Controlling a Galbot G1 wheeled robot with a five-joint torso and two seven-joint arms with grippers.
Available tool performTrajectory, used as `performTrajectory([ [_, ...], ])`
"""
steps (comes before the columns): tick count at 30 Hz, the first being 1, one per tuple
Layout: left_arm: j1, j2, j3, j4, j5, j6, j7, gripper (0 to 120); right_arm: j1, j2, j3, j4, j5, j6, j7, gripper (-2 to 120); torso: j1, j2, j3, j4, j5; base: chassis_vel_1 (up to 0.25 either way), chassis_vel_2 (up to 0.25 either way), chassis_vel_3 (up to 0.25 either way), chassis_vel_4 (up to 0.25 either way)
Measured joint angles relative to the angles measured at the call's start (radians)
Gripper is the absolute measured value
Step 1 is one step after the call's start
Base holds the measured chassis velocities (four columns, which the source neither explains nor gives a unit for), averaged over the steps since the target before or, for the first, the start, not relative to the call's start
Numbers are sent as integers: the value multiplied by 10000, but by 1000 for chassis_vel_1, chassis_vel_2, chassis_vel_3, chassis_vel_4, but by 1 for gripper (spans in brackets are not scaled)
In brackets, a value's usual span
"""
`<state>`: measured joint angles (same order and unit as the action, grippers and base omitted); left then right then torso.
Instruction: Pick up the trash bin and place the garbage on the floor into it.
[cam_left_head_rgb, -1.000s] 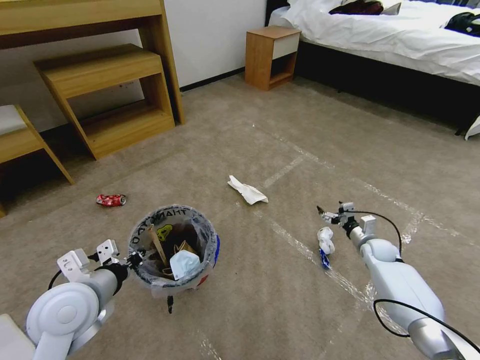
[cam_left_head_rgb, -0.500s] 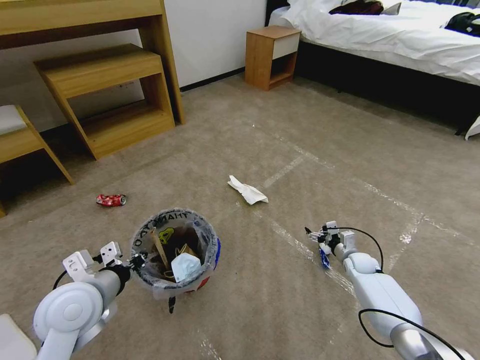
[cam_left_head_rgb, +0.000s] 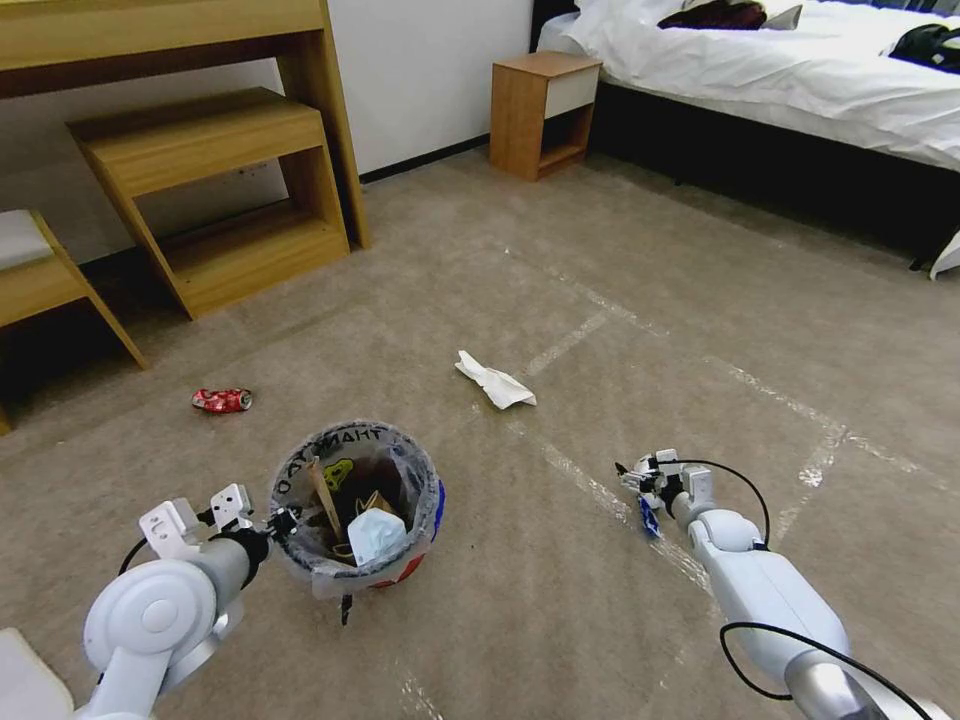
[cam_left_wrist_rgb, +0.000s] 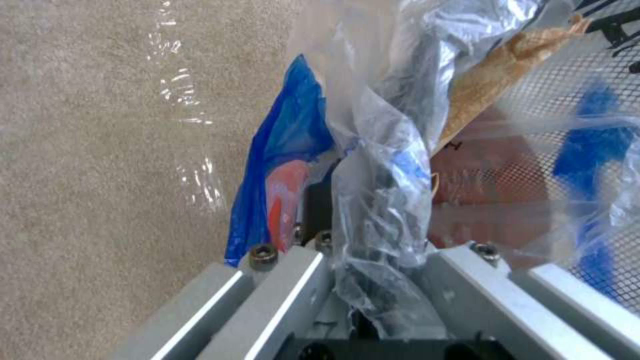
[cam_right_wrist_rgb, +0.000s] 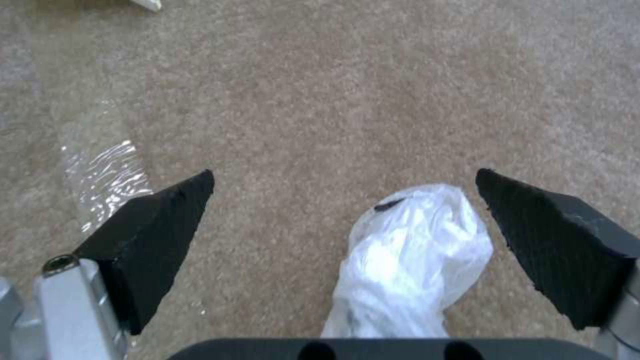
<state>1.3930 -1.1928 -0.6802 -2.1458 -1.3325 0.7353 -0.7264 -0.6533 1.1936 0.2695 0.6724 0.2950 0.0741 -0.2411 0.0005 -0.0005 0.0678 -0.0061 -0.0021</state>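
The trash bin (cam_left_head_rgb: 402, 470), a mesh bin with red and blue patches on its side and a clear printed liner, hangs just above the floor (cam_left_head_rgb: 530, 610) at the lower left. It holds a pale blue mask, a brown bag and a wooden stick. My left gripper (cam_left_head_rgb: 275, 522) is shut on its near rim; in the left wrist view the rim (cam_left_wrist_rgb: 283, 150) and bunched liner sit between the jaws of that gripper (cam_left_wrist_rgb: 373, 210). My right gripper (cam_left_head_rgb: 638, 474) is low over the white-blue wad (cam_left_head_rgb: 648, 519). In the right wrist view that gripper (cam_right_wrist_rgb: 343, 174) is open, its black pads (cam_right_wrist_rgb: 160, 220) either side of the wad (cam_right_wrist_rgb: 413, 255).
White crumpled paper (cam_left_head_rgb: 495, 381) lies mid-floor beyond the bin. A crushed red can (cam_left_head_rgb: 222, 400) lies to the left near the wooden desk shelves (cam_left_head_rgb: 215, 200). A nightstand (cam_left_head_rgb: 543, 112) and a bed (cam_left_head_rgb: 780, 70) stand at the back right. Shiny tape lines (cam_left_head_rgb: 590, 490) cross the carpet.
My right gripper came down and back toward me, ending over the wad. The left arm and bin shifted slightly to the right.
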Motion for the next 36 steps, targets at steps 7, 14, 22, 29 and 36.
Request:
performTrajectory([
  [7, -109, -39, 117, 93, 29, 2, 6, 0, 179, 29, 78, -246, -369, -133, 168, 100, 0, 0, 0, -2, -2, 0, 0, 0, 0],
  [14, -136, 15, 106, 116, 13, 1, 6, 0, 237, 283, 82, -544, -387, -387, 371, 100, 0, 0, 0, -2, -1, 0, 0, 0, 0],
  [22, -106, 49, 125, 119, -4, 2, 7, 0, 326, 666, 154, -911, -462, -574, 514, 100, 0, 0, 0, -1, -2, 0, 0, 0, 0],
  [29, -34, 68, 162, 68, 3, 2, 7, 0, 430, 877, 403, -1330, -645, -609, 581, 100, 0, 0, 0, -1, -1, 0, 0, 0, 0],
  [36, 26, 91, 173, 1, 16, 2, 7, 0, 461, 764, 572, -1453, -745, -524, 573, 100, 0, 0, 0, -1, 0, 0, 0, 0, 0],
])
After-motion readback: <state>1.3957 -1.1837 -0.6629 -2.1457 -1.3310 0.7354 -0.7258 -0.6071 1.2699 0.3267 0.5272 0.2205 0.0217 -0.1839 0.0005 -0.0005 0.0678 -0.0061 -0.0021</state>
